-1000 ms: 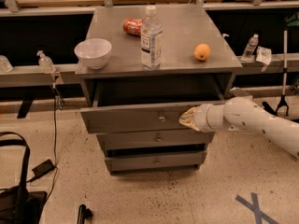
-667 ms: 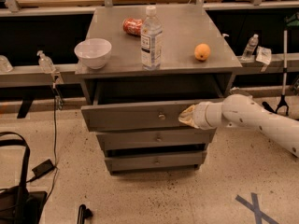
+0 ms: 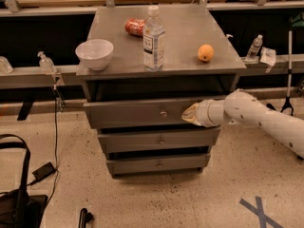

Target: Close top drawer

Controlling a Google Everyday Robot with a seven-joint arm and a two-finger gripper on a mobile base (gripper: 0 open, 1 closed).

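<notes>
The top drawer [image 3: 137, 112] is a wide grey drawer with a small round knob [image 3: 163, 113] in the middle of its front. It stands a little way out of the grey cabinet, with a dark gap above it. My gripper [image 3: 191, 114] is at the end of the white arm coming from the right. It rests against the right part of the drawer front, right of the knob.
Two narrower drawers [image 3: 159, 140] sit below it. On the cabinet top [image 3: 185, 37] stand a white bowl [image 3: 94, 53], a water bottle [image 3: 154, 39], a red can [image 3: 134, 26] and an orange [image 3: 205, 52]. A black bag [image 3: 16, 198] and a cable lie on the floor at left.
The drawer front has moved slightly back toward the cabinet, and the gripper has moved with it, staying against the right part of the front.
</notes>
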